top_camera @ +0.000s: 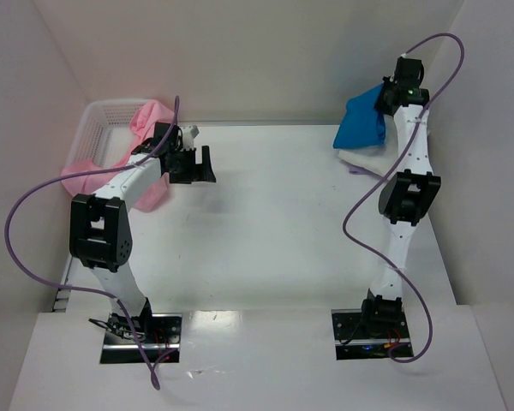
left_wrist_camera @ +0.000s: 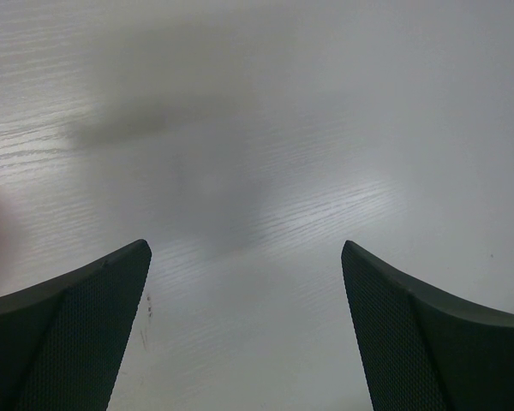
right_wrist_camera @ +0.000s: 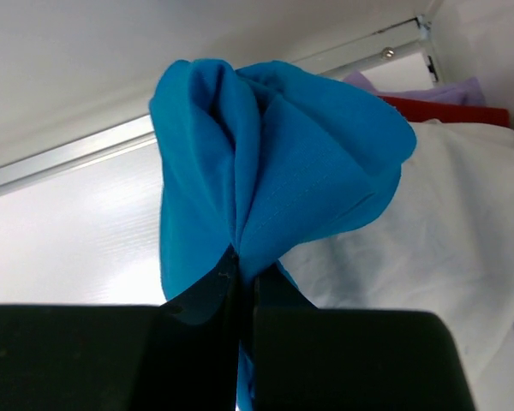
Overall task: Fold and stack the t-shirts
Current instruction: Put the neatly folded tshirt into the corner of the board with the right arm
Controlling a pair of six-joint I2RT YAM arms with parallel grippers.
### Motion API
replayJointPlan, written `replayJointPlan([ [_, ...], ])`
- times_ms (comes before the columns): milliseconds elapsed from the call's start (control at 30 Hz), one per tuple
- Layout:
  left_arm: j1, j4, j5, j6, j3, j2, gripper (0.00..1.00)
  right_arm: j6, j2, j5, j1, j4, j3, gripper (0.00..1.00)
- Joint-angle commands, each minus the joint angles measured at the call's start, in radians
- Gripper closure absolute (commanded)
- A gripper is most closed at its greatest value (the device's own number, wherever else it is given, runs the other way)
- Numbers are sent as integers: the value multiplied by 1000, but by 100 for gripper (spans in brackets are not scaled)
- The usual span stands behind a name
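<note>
The blue t-shirt point(right_wrist_camera: 274, 154) gripped, well apart from the basket point(top_camera: 103, 111).
The right fingers point(right_wrist_camera: 210, 295) clamp its bunched cloth above a white t-shirt point(right_wrist_camera: 445, 223); the left fingers point(left_wrist_camera: 68, 334) gape wide beside the basket, where pink t-shirts point(top_camera: 150, 116) drape.

The top external camera is looking steeply down from above the near edge, taking in the white wood-grain bench point(top_camera: 274, 231). The left wrist camera is hovering close over that bench, facing its bare surface between the left tool's point(left_wrist_camera: 247, 248) black textured fingers point(left_wrist_camera: 68, 342). The right wrist camera is sitting very close to a bright blue cloth t-shirt point(right_wrist_camera: 274, 163), which the top view is also showing at far right.
</note>
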Motion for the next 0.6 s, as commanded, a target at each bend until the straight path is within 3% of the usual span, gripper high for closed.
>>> replayJointPlan([
  [0,6,5,16,15,33,8,0,-40,-120,86,-17,4,-7,100],
  [567,6,-4,35,34,33,37,0,-53,-109,264,-61,4,-62,97],
])
